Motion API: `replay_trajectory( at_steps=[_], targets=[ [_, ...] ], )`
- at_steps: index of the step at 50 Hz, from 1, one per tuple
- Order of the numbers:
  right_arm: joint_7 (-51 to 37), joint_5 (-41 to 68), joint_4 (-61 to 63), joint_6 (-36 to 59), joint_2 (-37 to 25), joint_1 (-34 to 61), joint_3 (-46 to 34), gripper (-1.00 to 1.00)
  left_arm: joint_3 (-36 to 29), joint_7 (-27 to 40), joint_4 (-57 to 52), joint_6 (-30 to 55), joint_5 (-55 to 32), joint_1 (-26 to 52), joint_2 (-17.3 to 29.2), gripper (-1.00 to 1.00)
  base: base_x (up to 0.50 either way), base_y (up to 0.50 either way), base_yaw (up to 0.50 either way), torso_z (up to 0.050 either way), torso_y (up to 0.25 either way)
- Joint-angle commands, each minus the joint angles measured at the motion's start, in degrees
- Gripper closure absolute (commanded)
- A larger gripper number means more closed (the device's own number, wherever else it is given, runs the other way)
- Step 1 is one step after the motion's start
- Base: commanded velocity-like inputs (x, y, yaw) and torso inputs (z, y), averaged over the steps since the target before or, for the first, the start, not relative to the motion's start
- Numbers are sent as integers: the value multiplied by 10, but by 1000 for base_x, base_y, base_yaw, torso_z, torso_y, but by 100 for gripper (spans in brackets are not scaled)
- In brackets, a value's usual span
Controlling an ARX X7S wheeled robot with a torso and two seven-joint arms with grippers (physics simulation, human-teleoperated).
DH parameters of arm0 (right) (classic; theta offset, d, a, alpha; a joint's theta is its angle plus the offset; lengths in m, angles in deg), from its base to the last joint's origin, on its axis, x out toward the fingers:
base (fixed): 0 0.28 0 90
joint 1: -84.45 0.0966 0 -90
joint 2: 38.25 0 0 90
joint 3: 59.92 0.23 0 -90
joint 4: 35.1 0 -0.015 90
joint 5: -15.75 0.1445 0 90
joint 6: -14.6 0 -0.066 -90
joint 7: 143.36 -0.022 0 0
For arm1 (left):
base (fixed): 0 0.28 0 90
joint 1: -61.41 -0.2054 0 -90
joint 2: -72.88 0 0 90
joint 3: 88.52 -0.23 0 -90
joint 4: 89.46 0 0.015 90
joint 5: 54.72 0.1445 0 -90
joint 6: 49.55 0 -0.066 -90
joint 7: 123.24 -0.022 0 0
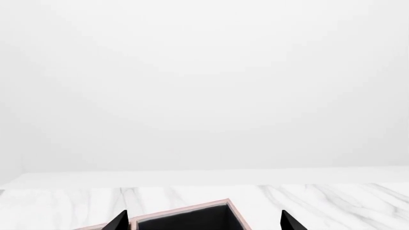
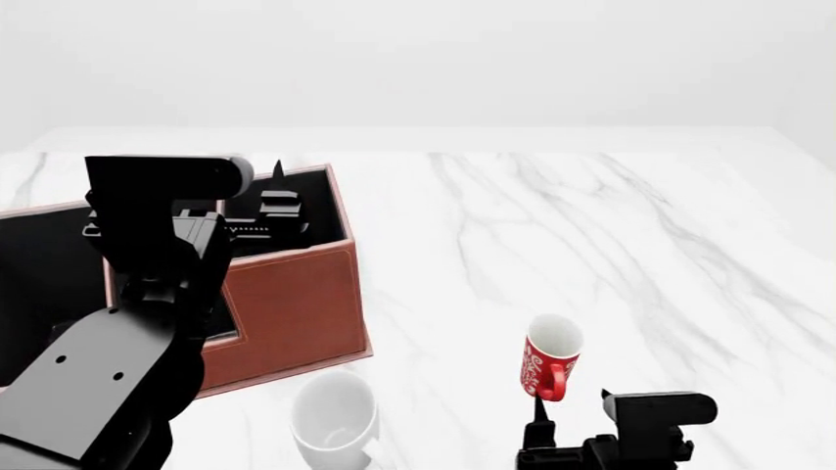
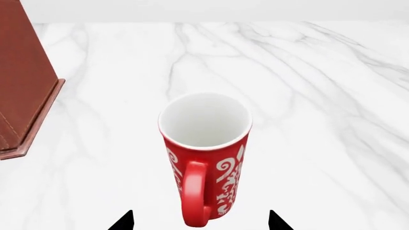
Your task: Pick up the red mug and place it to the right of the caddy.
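The red mug (image 2: 550,356) with white pattern stands upright on the marble table, right of the caddy (image 2: 294,304) and well apart from it. In the right wrist view the mug (image 3: 204,148) has its handle turned toward the camera. My right gripper (image 3: 200,221) is open, its black fingertips (image 3: 124,221) on either side of the mug's base without touching it; it shows in the head view (image 2: 542,426) just in front of the mug. My left gripper (image 1: 204,221) is open and empty above a black-lined compartment of the caddy (image 1: 191,218); it shows in the head view (image 2: 268,211).
A plain white mug (image 2: 333,421) stands in front of the caddy's near right corner, left of the red mug. The caddy's corner shows in the right wrist view (image 3: 26,96). The marble table (image 2: 627,225) stretches right and back to a white wall.
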Motion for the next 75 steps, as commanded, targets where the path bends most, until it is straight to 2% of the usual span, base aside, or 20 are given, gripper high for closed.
replay_trajectory(
  at_steps=[1, 50, 51, 75],
  targets=[
    [4, 3, -32, -3, 5, 27, -6, -100, -3, 3, 0, 0, -2, 0, 2, -100, 0, 0, 0, 0, 0],
    [24, -8, -167, -35, 16, 103, -42, -100, -8, 12, 7, -11, -11, -1, 10, -100, 0, 0, 0, 0, 0],
    [25, -5, -164, -30, 14, 101, -42, 100, -9, 11, 8, -12, -11, -2, 10, -100, 0, 0, 0, 0, 0],
    [12, -9, -122, -21, -3, 104, -47, 100, -11, 17, 13, -17, -15, -3, 13, -100, 0, 0, 0, 0, 0]
  ],
)
